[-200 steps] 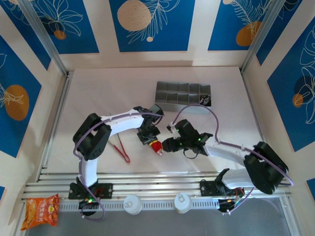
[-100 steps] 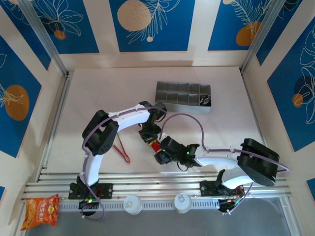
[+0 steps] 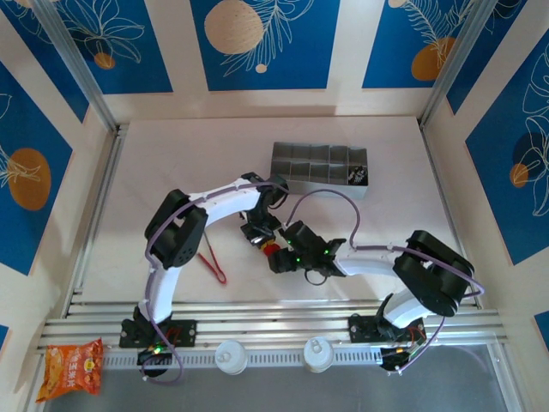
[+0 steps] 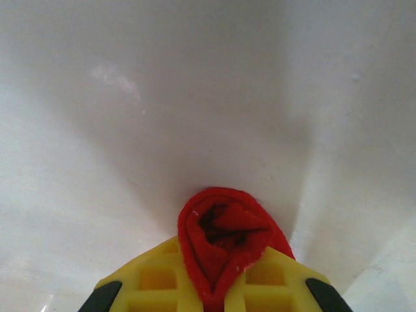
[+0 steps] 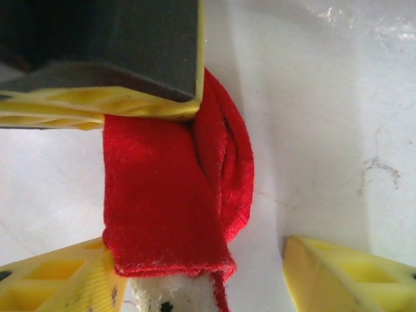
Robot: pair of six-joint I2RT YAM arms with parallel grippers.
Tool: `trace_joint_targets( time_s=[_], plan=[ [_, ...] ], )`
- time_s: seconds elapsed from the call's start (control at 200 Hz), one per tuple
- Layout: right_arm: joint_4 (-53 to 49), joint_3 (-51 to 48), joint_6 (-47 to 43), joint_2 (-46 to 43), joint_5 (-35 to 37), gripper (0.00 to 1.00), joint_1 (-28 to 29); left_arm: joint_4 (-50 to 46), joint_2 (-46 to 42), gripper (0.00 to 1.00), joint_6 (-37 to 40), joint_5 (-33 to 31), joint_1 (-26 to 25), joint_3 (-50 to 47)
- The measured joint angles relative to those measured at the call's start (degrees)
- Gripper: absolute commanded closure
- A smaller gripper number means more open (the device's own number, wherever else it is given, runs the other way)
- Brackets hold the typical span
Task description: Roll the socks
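Looking down from above, a grey compartment tray (image 3: 319, 163) sits toward the back of the white table (image 3: 171, 163). A dark bundle (image 3: 358, 176) lies in its right-end compartment, perhaps the striped sock, though it is too small to be sure. Red-handled tongs (image 3: 213, 260) lie near the left arm's elbow, and an orange snack bag (image 3: 70, 365) rests at the near left corner, off the table. Both arms bend inward and meet mid-table over the red sock (image 3: 269, 249). The left gripper (image 3: 260, 236) reaches it from behind and the right gripper (image 3: 279, 256) from the right, and together they hide most of it.

From the left wrist, the left gripper (image 4: 218, 286) is pinched tight on the red sock (image 4: 224, 237), whose rolled end bulges past the yellow fingers (image 4: 153, 283) onto the table.

From the right wrist, the right gripper (image 5: 201, 279) stands parted, gripping nothing. The red sock (image 5: 166, 188) lies between its fingers, against the one at lower left (image 5: 58, 279) and apart from the other. The left gripper's finger (image 5: 97, 104) clamps the sock's upper end. White trim (image 5: 166, 296) shows at the bottom edge.
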Motion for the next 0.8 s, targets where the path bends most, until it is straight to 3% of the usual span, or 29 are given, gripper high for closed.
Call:
trace_joint_targets(
  time_s=[0.375, 0.8],
  plan=[
    [-3.82, 3.82, 3.23, 2.84, -4.15, 0.44, -2.78, 0.5, 0.11, 1.0, 0.13, 0.2, 0.59, 0.07],
    [2.19, 1.29, 8.31, -0.57, -11.98, 0.28, -5.66, -6.32, 4.09, 1.0, 1.46, -0.24, 0.94, 6.05]
  ],
)
